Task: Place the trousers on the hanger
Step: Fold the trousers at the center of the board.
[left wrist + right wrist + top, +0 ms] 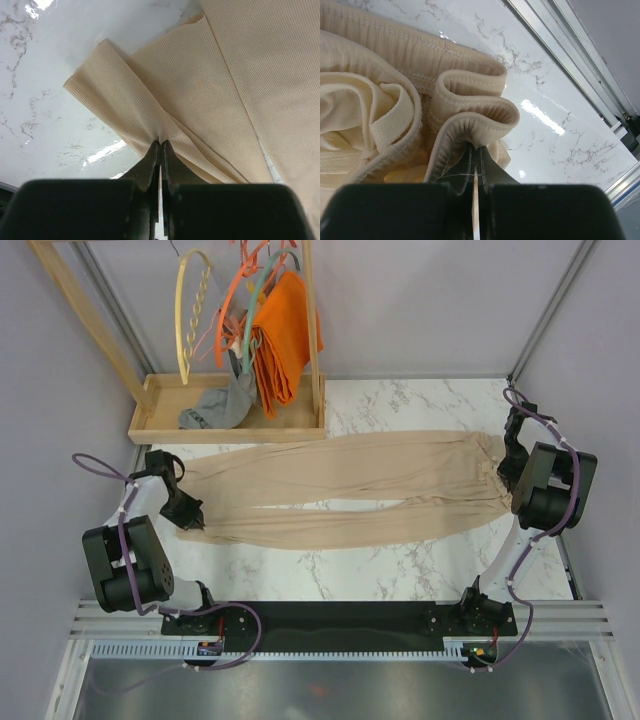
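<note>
Left pincer (160, 146): jaws pressed together on a fold of the trousers (340, 485), at the cuff end of the nearer leg. Cloth fans out ahead of my tips, flat on the marble table (400, 575).

Right pincer (475, 150): closed on the bunched waistband, its elastic edge curling just ahead of the tips.

Step, as I judge it: both ends gripped, garment stretched between my two pincers, not yet lifted.

The hanger (203, 302) hangs ahead of the left pincer, well apart, and far across from the right.

Next move calls for shifting the nearer leg toward the other on the table with the left pincer and letting go, while the right stays put. The left seems to hold one leg only.

Edges: the wooden tray (230, 433) has its rim close ahead of the left pincer. A metal rail (555, 40) runs near the right pincer's outer side. An orange cloth (285, 335) crowds the hanger's inner side. There is open marble behind the cloth, between my pincers.
</note>
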{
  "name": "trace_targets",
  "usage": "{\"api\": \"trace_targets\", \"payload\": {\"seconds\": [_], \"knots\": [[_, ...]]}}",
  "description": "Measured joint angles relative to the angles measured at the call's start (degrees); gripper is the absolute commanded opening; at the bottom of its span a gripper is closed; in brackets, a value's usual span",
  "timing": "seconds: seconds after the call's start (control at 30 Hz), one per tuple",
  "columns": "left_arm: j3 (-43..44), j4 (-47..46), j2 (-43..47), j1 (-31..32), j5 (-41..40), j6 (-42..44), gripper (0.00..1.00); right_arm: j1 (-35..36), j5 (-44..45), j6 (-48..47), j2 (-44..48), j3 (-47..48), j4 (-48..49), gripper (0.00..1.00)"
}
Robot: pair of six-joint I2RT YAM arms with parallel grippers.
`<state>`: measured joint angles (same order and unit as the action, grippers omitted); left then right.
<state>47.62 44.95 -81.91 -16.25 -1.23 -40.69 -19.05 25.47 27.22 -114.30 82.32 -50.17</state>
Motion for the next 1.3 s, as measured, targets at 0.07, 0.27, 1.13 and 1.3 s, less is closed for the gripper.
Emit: {"api": "trace_targets", "payload": {"seconds": [0.07, 0.27, 1.13, 1.3], "knots": [[0.00, 0.17, 0.04, 0.00, -0.24, -0.04, 0.02, 0.00, -0.02, 0.00, -0.09, 0.02, 0.00, 0.00], [3.91, 1.46, -2.54, 0.00, -0.52, -0.15, 0.02, 0.00, -0.13, 0.00, -0.09, 0.15, 0.00, 0.00], [8.79, 2.43, -3.10, 0.04, -4.28, 0.00, 0.25, 0.00, -0.48, 0.00, -1.18, 1.38, -0.09, 0.00], [8.57, 2.51, -6.88, 0.04, -4.90, 0.02, 0.27, 0.00, -1.01, 0.00, -1.18, 1.38, -0.09, 0.00]]}}
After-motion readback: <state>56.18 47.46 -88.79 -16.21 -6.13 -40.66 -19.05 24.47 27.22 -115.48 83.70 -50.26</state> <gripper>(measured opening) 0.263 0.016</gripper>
